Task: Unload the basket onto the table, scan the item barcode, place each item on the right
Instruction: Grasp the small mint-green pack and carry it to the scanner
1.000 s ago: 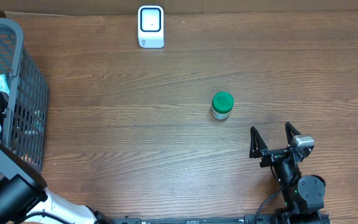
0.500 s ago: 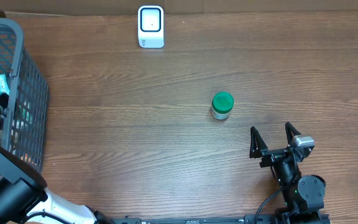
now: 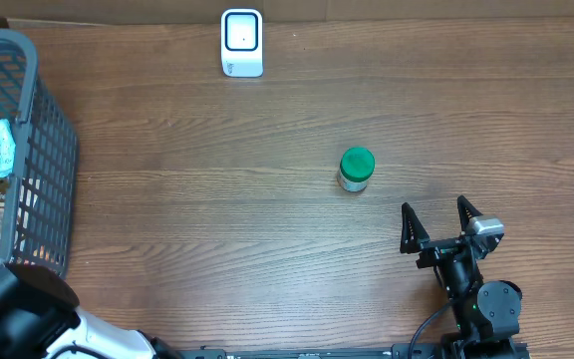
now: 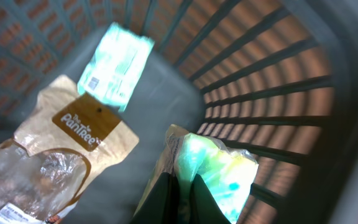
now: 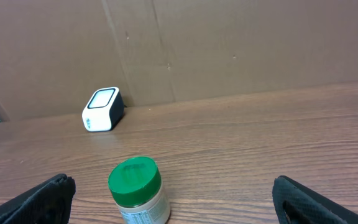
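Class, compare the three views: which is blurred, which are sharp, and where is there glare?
Left wrist: everything smeared, the green packet in the left pincer washed out by glare. Overhead: sharp, evenly lit, jar crisp. Right wrist: jar and scanner sharp.

Pinched by one edge in the shut jaws of the left gripper (image 4: 180,186) — a pale green packet (image 4: 219,171), glossy and crinkled, slanting up and rightward from the fingertips. Upright ahead of the wide-spread right gripper (image 3: 432,205), untouched: a green-lidded jar (image 5: 137,190) (label partly visible). Well beyond it, a white scanner (image 5: 101,109), dark-rimmed window tilted upward.
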Available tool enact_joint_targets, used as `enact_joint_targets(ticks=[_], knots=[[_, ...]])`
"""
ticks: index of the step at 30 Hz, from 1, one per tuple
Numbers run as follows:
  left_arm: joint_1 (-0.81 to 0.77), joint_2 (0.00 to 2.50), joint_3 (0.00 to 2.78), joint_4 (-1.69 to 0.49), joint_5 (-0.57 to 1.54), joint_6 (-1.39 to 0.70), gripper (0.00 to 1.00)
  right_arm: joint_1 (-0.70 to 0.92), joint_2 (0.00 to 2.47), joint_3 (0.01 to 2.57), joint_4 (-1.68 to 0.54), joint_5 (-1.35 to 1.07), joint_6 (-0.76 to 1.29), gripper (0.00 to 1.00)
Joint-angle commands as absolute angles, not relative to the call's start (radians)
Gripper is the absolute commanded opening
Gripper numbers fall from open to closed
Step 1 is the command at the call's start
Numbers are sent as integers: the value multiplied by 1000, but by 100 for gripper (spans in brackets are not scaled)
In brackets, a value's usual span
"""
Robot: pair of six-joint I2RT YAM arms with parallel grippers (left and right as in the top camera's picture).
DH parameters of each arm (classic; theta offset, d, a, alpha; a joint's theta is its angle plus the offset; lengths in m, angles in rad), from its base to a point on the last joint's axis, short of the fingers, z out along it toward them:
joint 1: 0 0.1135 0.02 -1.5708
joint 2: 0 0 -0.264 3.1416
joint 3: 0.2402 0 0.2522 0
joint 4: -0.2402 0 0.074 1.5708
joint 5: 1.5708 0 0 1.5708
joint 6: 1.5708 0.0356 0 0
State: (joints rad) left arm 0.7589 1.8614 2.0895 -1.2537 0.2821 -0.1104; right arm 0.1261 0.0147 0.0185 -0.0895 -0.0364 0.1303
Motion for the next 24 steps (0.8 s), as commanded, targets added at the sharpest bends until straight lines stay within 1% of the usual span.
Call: enact_joint_targets(ticks=[1, 6, 9, 14, 15, 17, 20, 24], knots=[[751, 1741, 2172, -1260, 366, -143, 4, 122, 3, 8, -82, -31, 130, 100], [730, 1617, 2181, -1256, 501, -162, 4, 122, 3, 8, -82, -31, 130, 100], [652, 1559, 2181, -1277, 529, -166, 4, 122, 3, 8, -82, -32, 130, 100], [411, 1533, 2177, -1333, 501, -168, 4, 122, 3, 8, -82, -31, 130, 100], [319, 1541, 2163, -1345, 461, -199, 4, 122, 3, 8, -82, -32, 130, 100], [206, 1554, 2128, -1348, 401, -259, 4, 122, 3, 8, -82, -32, 130, 100], [41, 1586, 2043, -1319, 331, -327, 4, 122, 3, 8, -82, -31, 130, 100], [-129, 1645, 1900, -1225, 300, -384, 4, 122, 3, 8, -82, -32, 130, 100]])
